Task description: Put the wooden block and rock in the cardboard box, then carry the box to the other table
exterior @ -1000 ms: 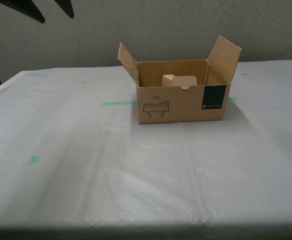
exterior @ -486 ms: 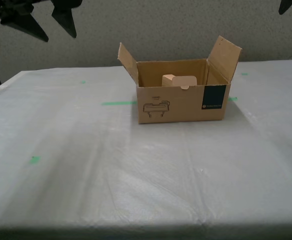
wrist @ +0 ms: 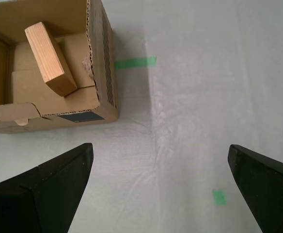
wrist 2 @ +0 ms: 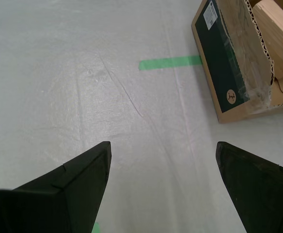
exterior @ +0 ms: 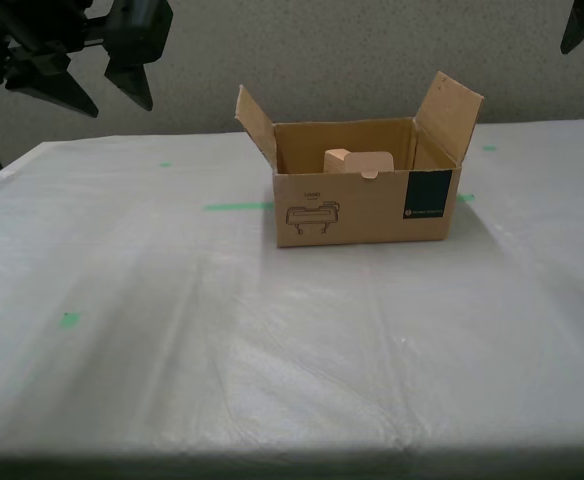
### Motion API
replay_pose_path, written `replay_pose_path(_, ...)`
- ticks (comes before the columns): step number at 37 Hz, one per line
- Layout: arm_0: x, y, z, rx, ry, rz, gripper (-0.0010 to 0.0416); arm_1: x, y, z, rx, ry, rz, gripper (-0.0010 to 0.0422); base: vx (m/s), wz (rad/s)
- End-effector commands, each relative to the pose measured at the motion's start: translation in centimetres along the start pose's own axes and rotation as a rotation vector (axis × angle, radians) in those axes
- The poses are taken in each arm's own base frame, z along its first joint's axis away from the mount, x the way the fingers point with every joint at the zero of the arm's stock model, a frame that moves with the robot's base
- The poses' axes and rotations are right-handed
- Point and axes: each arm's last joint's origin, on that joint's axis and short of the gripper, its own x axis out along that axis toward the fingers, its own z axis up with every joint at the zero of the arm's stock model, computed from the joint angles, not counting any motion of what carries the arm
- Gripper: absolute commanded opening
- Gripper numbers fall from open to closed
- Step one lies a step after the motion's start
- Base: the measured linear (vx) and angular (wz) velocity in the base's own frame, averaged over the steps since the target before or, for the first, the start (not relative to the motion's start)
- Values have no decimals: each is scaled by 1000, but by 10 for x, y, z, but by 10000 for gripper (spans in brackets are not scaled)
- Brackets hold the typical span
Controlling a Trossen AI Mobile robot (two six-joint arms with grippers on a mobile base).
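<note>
The first wrist view shows our first pincer spread wide and empty above the worktop, with the cardboard box off to one side of its jaws, apart from both fingers. The wooden block lies tilted inside the box, leaning on an inner fold of cardboard. Our second pincer is likewise spread and holds nothing, hovering beside the box's opposite wall. In the exterior view this second pincer hangs at the upper left, well apart from the box, whose two side flaps stand open. The box front carries a line drawing under print too small to read, and a dark teal label. The worktop is wrinkled whitish film with green tape marks; behind it stands a speckled grey wall.
</note>
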Motion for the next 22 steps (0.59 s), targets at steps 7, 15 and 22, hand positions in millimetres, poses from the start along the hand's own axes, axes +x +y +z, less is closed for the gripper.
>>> replay_pose_path(7,8,-5,-15,6,-3,-6,388,-10,3,-7,-6,-62,-16,293,0,0)
replay_pose_path(15,7,-6,-19,11,-18,0,388,-17,7,-17,-13,-150,-45,293,0,0)
replay_pose_path(22,4,-6,-17,16,-51,11,388,-19,10,-24,-16,-185,-57,293,0,0)
